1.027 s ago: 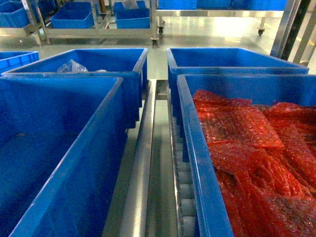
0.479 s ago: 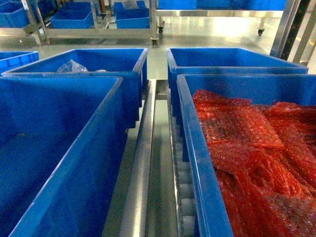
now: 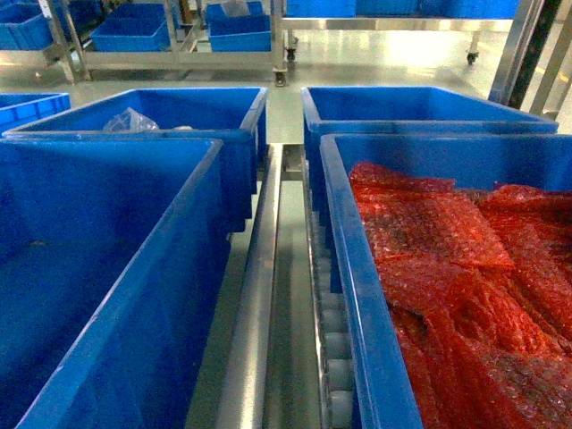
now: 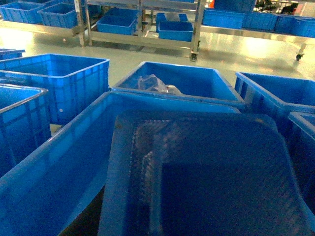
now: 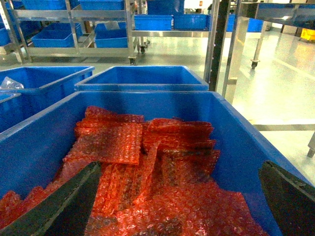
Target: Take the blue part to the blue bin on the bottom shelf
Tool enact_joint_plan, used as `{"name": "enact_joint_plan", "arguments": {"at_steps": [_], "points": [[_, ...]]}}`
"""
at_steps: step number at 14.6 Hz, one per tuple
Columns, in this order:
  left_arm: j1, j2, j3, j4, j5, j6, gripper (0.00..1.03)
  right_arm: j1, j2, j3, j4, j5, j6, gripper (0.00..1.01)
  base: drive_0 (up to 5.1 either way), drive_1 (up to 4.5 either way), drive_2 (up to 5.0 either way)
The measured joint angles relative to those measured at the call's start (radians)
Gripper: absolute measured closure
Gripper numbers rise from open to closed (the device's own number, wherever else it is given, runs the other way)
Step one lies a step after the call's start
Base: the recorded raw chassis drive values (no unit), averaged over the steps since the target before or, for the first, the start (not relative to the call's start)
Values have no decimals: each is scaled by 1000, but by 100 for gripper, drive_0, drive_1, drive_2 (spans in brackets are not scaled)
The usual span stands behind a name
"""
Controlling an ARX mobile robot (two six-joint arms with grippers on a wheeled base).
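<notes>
At 8 o'clock in my head view sits a big blue bin (image 3: 134, 268), its inside dark and deep. From my left wrist a flat blue part (image 4: 211, 172) with rounded corners fills the 6 o'clock of the view, over that bin's near end. My left claw shows only a dark finger, against the part it holds. At 11 o'clock a second bin (image 3: 179, 112) has a clear plastic bag (image 3: 130, 121) in it. Down the middle, at 6 o'clock, runs the bottom shelf (image 3: 259, 304), a steel rail beside white rollers (image 3: 338, 357). At 4 o'clock a bin (image 3: 357, 268) is heaped with red bubble wrap (image 3: 447, 268), and my right claw (image 5: 178, 167) hangs above it, fingers (image 5: 69, 201) spread wide apart, gripping nothing
</notes>
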Motion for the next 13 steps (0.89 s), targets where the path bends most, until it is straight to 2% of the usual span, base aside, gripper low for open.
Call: {"name": "enact_joint_plan", "arguments": {"at_steps": [13], "points": [[0, 0, 0, 0, 0, 0, 60, 0, 0, 0, 0, 0, 0, 3, 0, 0, 0]]}}
